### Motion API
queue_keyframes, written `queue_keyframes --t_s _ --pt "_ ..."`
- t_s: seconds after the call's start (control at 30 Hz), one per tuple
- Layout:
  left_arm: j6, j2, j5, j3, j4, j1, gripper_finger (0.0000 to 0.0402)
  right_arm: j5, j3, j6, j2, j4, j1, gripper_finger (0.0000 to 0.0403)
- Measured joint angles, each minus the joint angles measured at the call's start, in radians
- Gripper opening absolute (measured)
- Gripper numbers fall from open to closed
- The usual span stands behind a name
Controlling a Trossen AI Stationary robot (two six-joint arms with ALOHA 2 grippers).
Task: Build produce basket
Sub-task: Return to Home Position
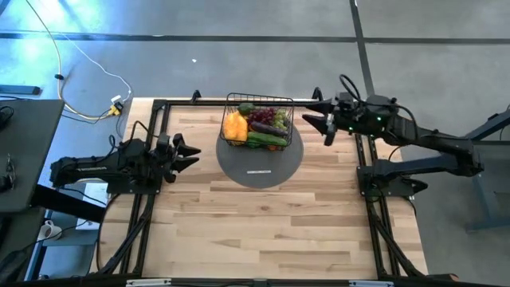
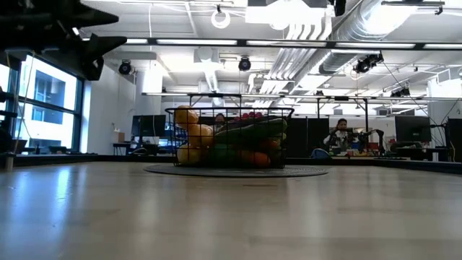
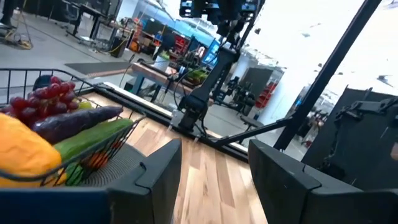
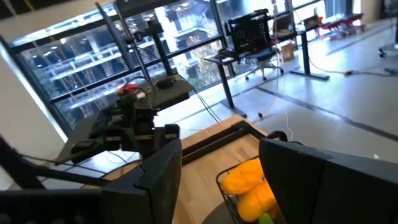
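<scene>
The black wire basket (image 1: 257, 119) stands on a grey round mat (image 1: 260, 163) at the table's far middle. It is filled with produce (image 1: 256, 127): yellow and orange fruit at its left, red grapes, a dark eggplant and green cucumber at its right. It also shows in the low view (image 2: 229, 137) and the left wrist view (image 3: 59, 134). My left gripper (image 1: 190, 153) is open and empty, left of the mat. My right gripper (image 1: 319, 112) is open and empty, right of the basket, above the table's far edge.
Dark frame rails (image 1: 151, 159) run along the table's left, right and far sides. Bare wood (image 1: 263, 231) lies between the mat and the near edge. A person (image 2: 338, 137) sits far off in the room behind.
</scene>
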Motion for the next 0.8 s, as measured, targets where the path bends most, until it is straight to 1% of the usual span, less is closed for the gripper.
queue_keyframes --t_s 0.13,0.23,0.3,0.37,0.47,0.6,0.73,0.8 --pt "-0.022 -0.085 0.0 -0.061 -0.005 0.0 0.0174 0.025 0.0 -0.016 -0.033 -0.04 0.024 0.0197" --pt "-0.04 -0.14 0.001 -0.099 -0.002 0.0 0.0174 0.063 0.0 -0.009 -0.064 -0.111 0.04 0.0197" --pt "-0.048 -0.173 0.015 -0.124 -0.004 0.0 0.0174 0.111 0.0 0.01 -0.089 -0.166 0.055 0.0197" --pt "-0.047 -0.173 0.035 -0.124 -0.028 0.0 0.0174 0.169 -0.001 0.015 -0.114 -0.215 0.075 0.0197" --pt "-0.046 -0.173 0.046 -0.123 -0.021 0.0 0.0174 0.253 -0.026 0.029 -0.162 -0.231 0.11 0.0197" --pt "-0.044 -0.174 0.056 -0.123 0.022 0.0 0.0174 0.301 -0.122 0.059 -0.248 -0.193 0.157 0.0197" --pt "-0.037 -0.174 0.111 -0.123 0.058 0.0 0.0174 0.318 -0.264 0.085 -0.353 -0.084 0.199 0.0197" --pt "-0.036 -0.174 0.116 -0.123 0.06 0.0 0.0174 0.318 -0.336 0.084 -0.406 -0.016 0.217 0.0197"
